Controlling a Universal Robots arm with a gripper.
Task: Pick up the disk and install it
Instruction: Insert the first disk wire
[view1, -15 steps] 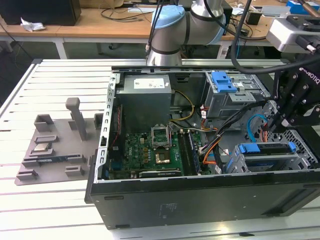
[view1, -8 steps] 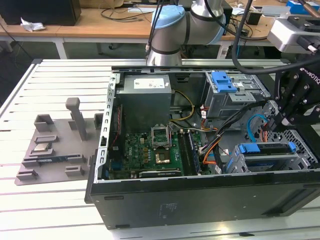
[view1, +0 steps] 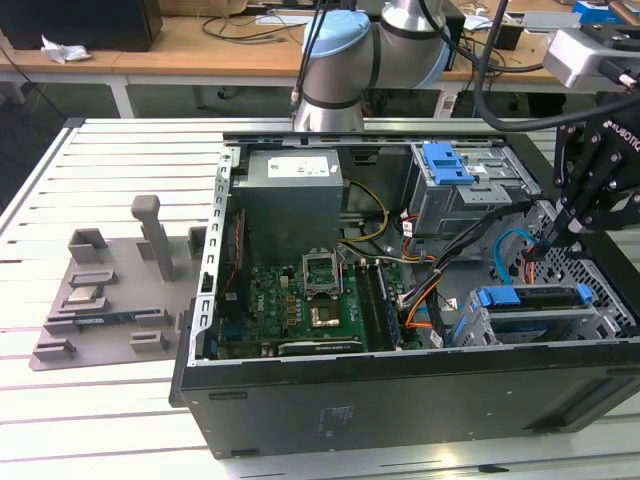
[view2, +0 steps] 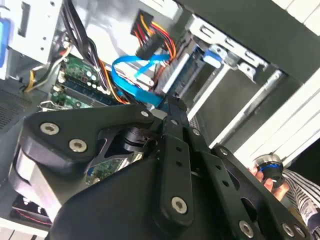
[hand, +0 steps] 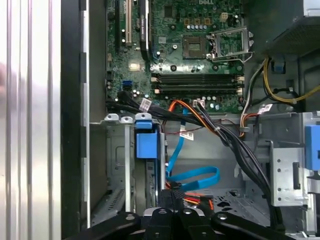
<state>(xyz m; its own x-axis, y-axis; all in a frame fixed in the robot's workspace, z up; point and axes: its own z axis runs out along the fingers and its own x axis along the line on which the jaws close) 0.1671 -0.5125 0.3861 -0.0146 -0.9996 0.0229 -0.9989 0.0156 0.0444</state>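
Observation:
The disk (view1: 535, 322) stands on its edge in the lower drive cage at the case's front corner, on the exterior view's right, with its blue carrier front (view1: 505, 297) facing the motherboard. That blue carrier tab (hand: 146, 144) appears in both wrist views (view2: 212, 56). My black gripper (view1: 545, 240) hangs inside the case just behind the cage, apart from the disk. Its fingers (hand: 173, 194) are shut, tips together (view2: 171, 106) beside the blue data cable (hand: 192, 176) and orange power wires. I see nothing held between them.
The open case holds a grey power-supply box (view1: 290, 195), the motherboard (view1: 300, 300) and an upper cage with a blue latch (view1: 447, 163). Black cables (hand: 235, 145) cross near the gripper. A grey fixture (view1: 120, 290) sits on the table. A person's hand (view2: 270, 175) holds a round knob.

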